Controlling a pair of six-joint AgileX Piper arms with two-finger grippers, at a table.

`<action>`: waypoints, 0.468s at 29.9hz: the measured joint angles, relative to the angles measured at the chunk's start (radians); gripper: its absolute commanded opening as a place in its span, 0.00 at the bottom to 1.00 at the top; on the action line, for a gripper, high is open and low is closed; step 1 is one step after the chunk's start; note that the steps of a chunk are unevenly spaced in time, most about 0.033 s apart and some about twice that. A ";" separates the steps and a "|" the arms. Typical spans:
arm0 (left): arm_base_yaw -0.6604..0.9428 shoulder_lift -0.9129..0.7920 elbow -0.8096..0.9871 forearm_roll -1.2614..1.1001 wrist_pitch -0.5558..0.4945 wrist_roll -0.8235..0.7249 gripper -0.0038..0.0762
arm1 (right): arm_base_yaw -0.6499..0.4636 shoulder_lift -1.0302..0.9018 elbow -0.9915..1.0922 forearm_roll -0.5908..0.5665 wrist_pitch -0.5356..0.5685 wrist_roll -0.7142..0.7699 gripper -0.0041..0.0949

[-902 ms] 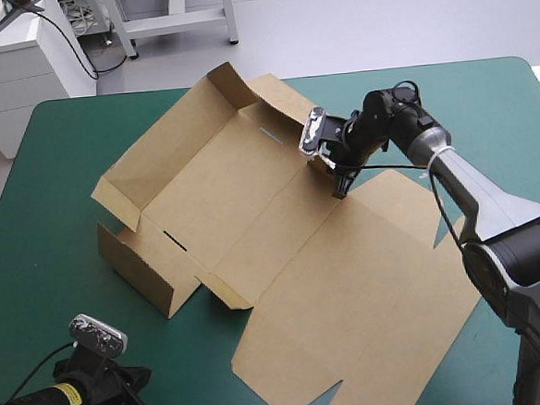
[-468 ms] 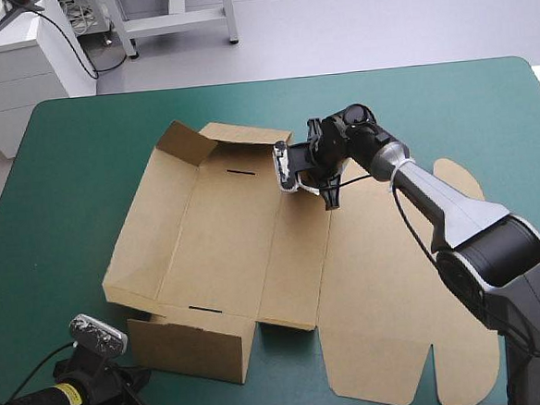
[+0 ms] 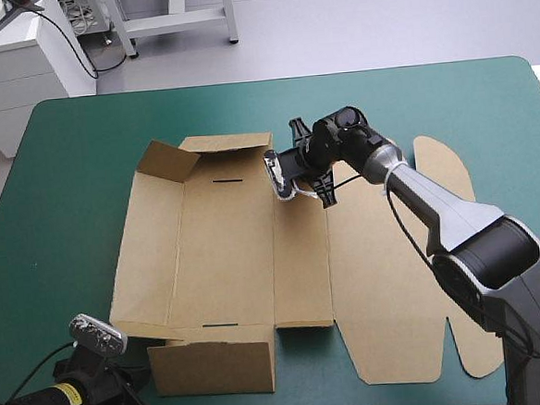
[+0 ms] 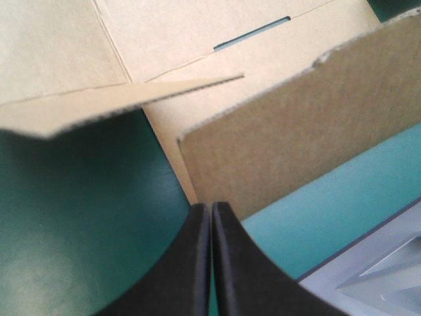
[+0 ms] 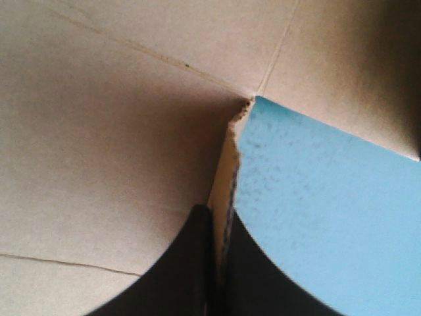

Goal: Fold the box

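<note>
The box [image 3: 227, 252], a cut sheet of brown corrugated board, is laid mostly flat near the middle of the worktop [image 3: 64, 180], a table under a teal-green cover; its long axis runs from left to right, nearly parallel to the near edge of the worktop. The tray part, marked by two narrow slots [image 3: 227, 180], is pointed to the left; the wide lid panel [image 3: 396, 277] with rounded tabs is pointed to the right and lies flat. Several parts are raised, among them the rectangular near wall [image 3: 212, 369], standing at the near left of the sheet, and a small corner flap [image 3: 167, 159], tilted up at the far left.

The right end effector [image 5: 216, 212] is all but closed on the far edge of the box, the thin board being pinched between its two black fin-shaped fingers [image 5: 177, 270]; the grip is taken beside a corner where creases meet and the cover shows. It is judged that the edge is held there so that the sheet can be steered, or the far wall lifted along its crease.

The left end effector [image 4: 212, 212] is fully closed and nothing is held in it; it is positioned low over the near left corner of the worktop, close to the near wall, probably out of the way until a second grip is needed.
</note>
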 measured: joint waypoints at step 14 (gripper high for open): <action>0.000 0.000 0.000 0.000 0.000 0.000 0.04 | 0.048 0.009 -0.001 0.062 -0.079 -0.021 0.05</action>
